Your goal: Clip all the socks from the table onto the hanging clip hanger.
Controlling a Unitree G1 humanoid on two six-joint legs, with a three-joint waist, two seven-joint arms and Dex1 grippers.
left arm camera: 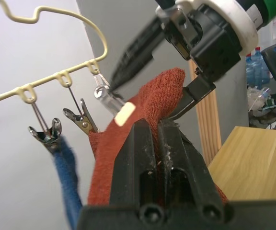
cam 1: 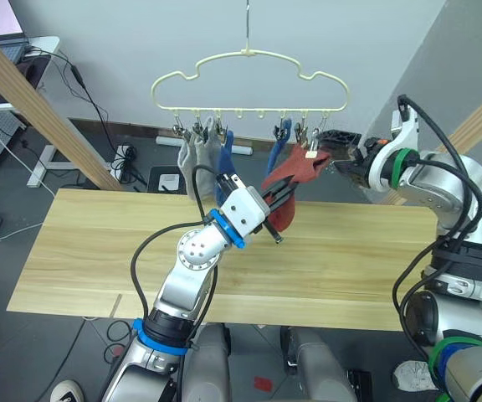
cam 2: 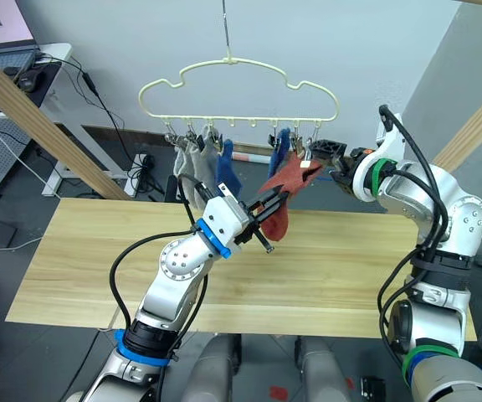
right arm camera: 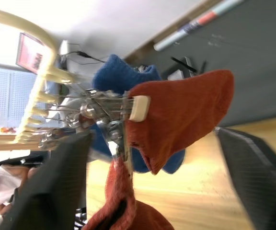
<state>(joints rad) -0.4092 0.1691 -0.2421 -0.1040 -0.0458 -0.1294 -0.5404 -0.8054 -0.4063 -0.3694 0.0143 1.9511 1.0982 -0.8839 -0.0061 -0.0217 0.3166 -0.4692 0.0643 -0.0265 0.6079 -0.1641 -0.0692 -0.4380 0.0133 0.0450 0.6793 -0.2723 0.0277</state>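
Observation:
The pale yellow clip hanger point(cam 1: 249, 82) hangs above the far edge of the table point(cam 1: 99, 251). Two light grey socks point(cam 1: 197, 159) and a blue sock point(cam 1: 227, 151) hang from its left clips, and another blue sock point(cam 1: 278, 152) hangs further right. A rust-red sock point(cam 1: 298, 177) reaches up to a clip point(right arm camera: 111, 129) near the hanger's right end. My left gripper point(cam 1: 283, 195) is shut on that sock's lower part. My right gripper point(cam 1: 339, 164) is open, its fingers point(right arm camera: 253, 167) spread either side of the sock's top and the clip.
Thick wooden poles slant at the left point(cam 1: 40, 109) and right point(cam 1: 475, 126). A white desk with a laptop point(cam 1: 7, 42) stands far left, with cables point(cam 1: 124, 159) on the floor behind the table. The tabletop's left half point(cam 1: 82, 234) is bare.

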